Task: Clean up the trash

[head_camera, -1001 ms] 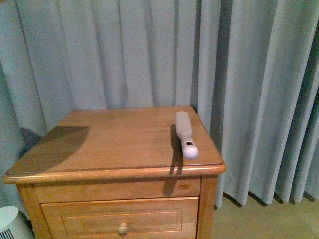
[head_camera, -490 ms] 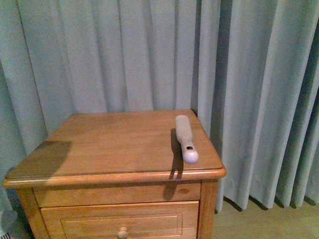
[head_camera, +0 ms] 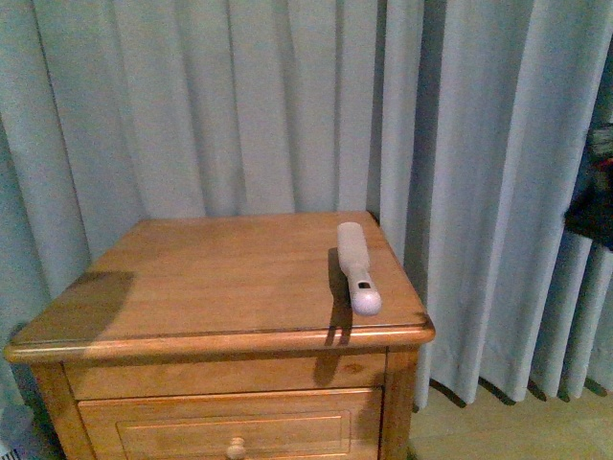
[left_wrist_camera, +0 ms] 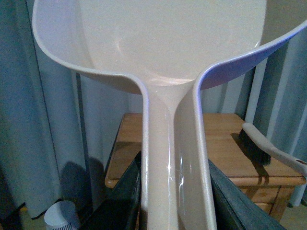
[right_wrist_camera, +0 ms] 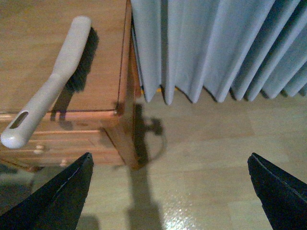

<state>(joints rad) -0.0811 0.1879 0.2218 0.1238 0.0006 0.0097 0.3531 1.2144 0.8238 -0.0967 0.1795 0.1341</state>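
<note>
No crumpled white wad of trash shows in any view. My left gripper (left_wrist_camera: 175, 196) is shut on the handle of the pale dustpan (left_wrist_camera: 172, 43), whose scoop fills the upper part of the left wrist view and looks empty. A pale hand brush (head_camera: 356, 264) with dark bristles lies on the wooden nightstand (head_camera: 211, 278) near its right front corner; it also shows in the left wrist view (left_wrist_camera: 268, 151) and the right wrist view (right_wrist_camera: 53, 91). My right gripper (right_wrist_camera: 170, 191) is open and empty, above the floor to the right of the nightstand.
Grey-blue curtains (head_camera: 239, 105) hang behind and to the right of the nightstand. A dark part of my right arm (head_camera: 594, 196) shows at the front view's right edge. A white round object (left_wrist_camera: 61, 218) stands on the floor left of the nightstand. Light wood floor (right_wrist_camera: 206, 143) lies below.
The shadow on the nightstand's left side has shrunk. A dark part of my right arm has come in at the front view's right edge. The brush has not moved.
</note>
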